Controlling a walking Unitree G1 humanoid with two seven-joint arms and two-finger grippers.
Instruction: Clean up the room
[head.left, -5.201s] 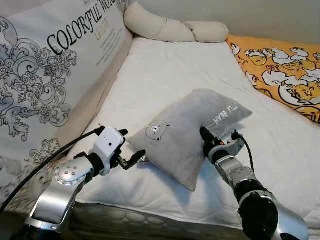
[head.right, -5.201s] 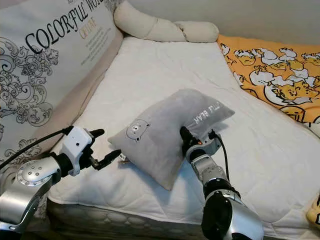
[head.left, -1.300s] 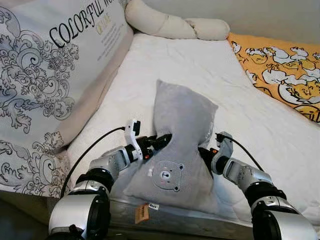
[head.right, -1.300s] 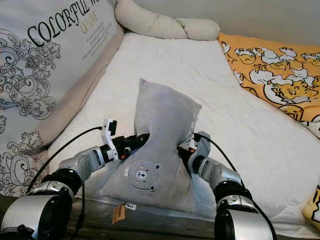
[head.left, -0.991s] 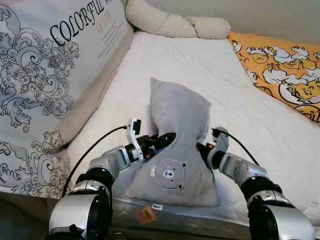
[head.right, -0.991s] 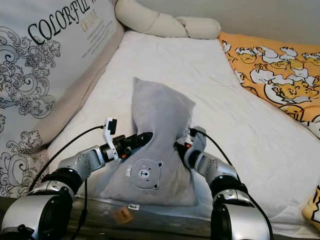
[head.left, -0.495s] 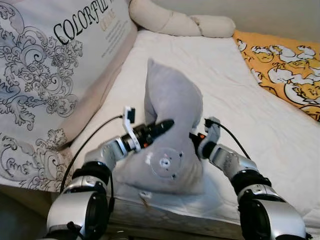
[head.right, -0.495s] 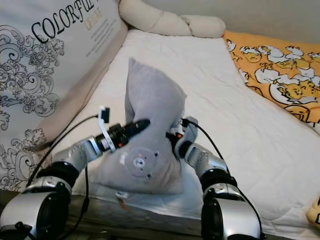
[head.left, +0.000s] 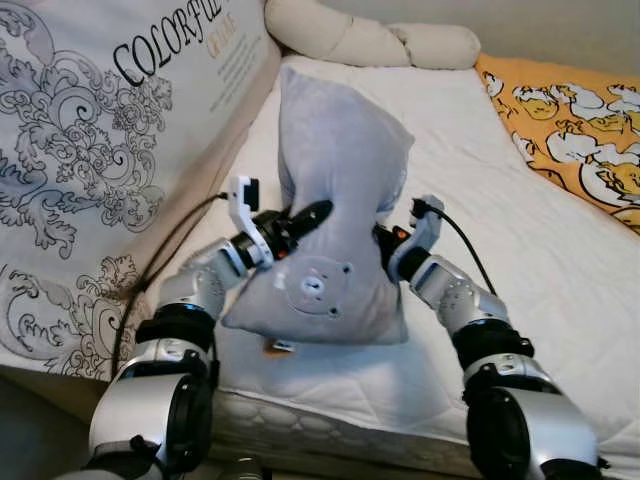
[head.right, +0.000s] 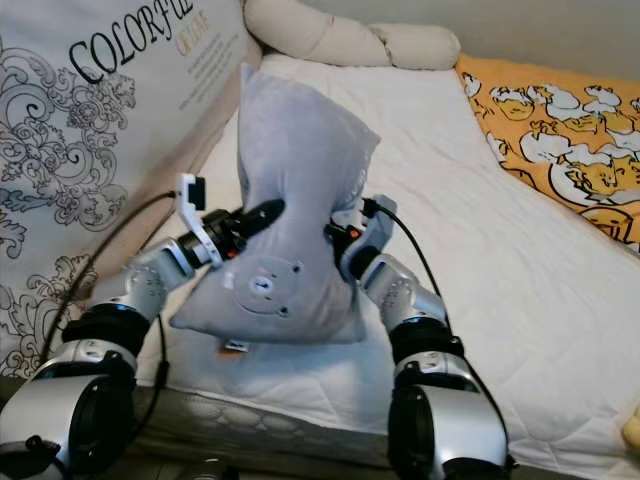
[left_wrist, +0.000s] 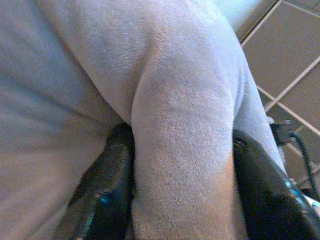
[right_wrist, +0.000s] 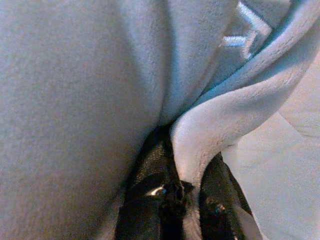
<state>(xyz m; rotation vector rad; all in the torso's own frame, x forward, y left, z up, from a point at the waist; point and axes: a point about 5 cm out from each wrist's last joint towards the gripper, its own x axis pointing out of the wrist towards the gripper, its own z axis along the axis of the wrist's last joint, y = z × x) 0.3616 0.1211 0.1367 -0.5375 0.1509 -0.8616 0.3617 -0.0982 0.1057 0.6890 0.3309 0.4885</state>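
Pillow: grey pillow (head.left: 335, 215) w/ bear face, held upright over near edge of bed (head.left: 560, 250), bottom corners sagging onto mattress.
L gripper: left gripper (head.left: 292, 222) pinching a fold on pillow's left side; fingers (left_wrist: 112, 182) clamped w/ fabric bulging between.
R gripper: right gripper (head.left: 388, 243) on the opposite side, fingers (right_wrist: 150, 187) squeezed on a fold (seen close in wrist view).
Surroundings: big printed cushion (head.left: 110, 150) at left, cream bolster (head.left: 375, 42) at bed head, orange blanket (head.left: 565, 120) at right.
Progress: pillow gripped & raised; prob. still needs placing at bed head, then release.
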